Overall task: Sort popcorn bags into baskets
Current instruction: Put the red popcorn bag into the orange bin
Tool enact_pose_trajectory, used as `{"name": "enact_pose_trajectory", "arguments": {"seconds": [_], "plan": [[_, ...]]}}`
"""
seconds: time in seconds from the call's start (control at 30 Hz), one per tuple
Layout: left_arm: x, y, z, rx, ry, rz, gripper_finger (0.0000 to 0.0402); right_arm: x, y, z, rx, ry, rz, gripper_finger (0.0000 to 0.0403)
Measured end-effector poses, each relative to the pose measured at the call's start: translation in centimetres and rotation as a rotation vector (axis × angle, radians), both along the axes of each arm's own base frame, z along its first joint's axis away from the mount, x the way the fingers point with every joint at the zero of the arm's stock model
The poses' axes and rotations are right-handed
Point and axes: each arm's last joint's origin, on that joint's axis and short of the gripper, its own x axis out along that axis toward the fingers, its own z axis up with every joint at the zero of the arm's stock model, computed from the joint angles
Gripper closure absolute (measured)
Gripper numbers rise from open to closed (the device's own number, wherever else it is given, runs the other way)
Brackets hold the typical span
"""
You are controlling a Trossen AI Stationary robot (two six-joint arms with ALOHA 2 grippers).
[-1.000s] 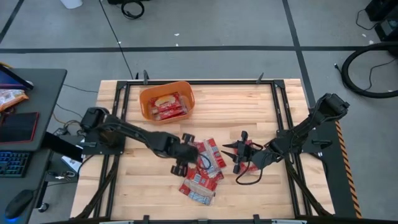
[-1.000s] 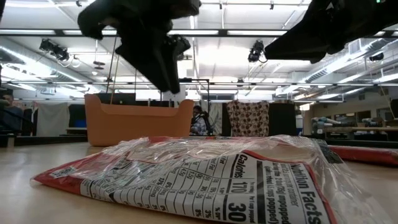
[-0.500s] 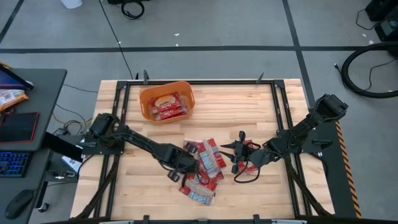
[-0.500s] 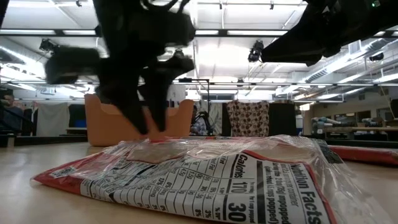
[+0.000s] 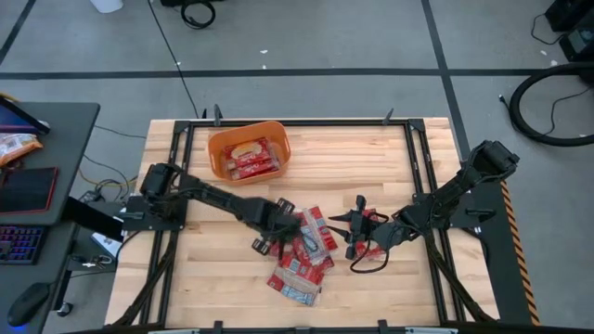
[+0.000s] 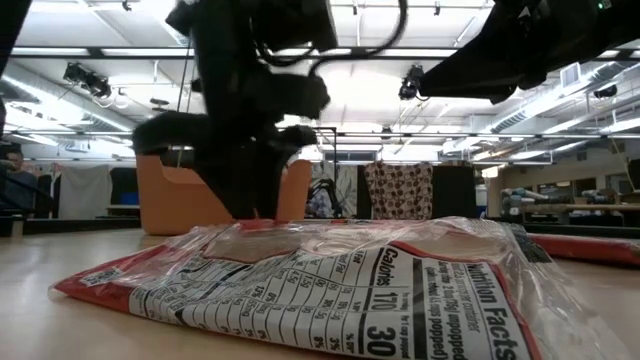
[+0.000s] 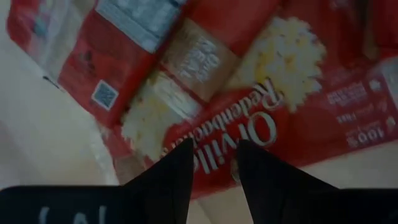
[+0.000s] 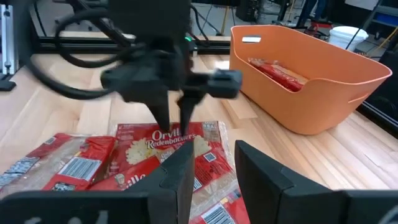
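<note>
Several red popcorn bags (image 5: 302,252) lie in a loose pile at mid-table, and one fills the low view's foreground (image 6: 330,290). More bags (image 5: 252,160) lie inside the orange basket (image 5: 213,153), which stands near the far edge (image 8: 311,93). My left gripper (image 5: 281,225) is down on the pile's top bag (image 8: 165,144), its fingers a little apart. My right gripper (image 5: 345,232) hovers right of the pile with its fingers (image 8: 214,158) a little apart, holding nothing. My left gripper comes from above, pointing down, onto the top bag's printed face beside the brand lettering (image 7: 214,134), near one long edge. Its fingertips (image 8: 164,124) stand a little apart on the wrapper; whether a fold sits between them I cannot tell. The bag lies flat on the pile.
A red bag (image 6: 590,246) lies near my right arm. Bare wood stretches between the pile and the basket (image 5: 334,167) and along the near edge. A black frame (image 5: 278,122) borders the table. A desk with a keyboard (image 5: 23,243) stands to the left.
My left gripper has dropped from above the pile onto the top bag, and its fingers have stayed a little apart. The bags and my right arm have stayed where they were.
</note>
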Motion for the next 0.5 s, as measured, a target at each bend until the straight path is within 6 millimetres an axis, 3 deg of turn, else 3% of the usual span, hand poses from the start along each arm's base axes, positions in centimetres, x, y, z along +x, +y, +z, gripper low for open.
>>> {"name": "enact_pose_trajectory", "arguments": {"seconds": [0.2,0.5], "plan": [[-0.4,2.0,-1.4,-0.048,0.065,0.136,0.0271,0.0,0.0,-0.1,-0.001,0.008,0.003,0.0283],[-2.5,5.4,-1.3,-0.049,0.264,0.685,0.0271,-0.1,0.0,-0.1,0.001,0.015,0.010,0.0282]]}}
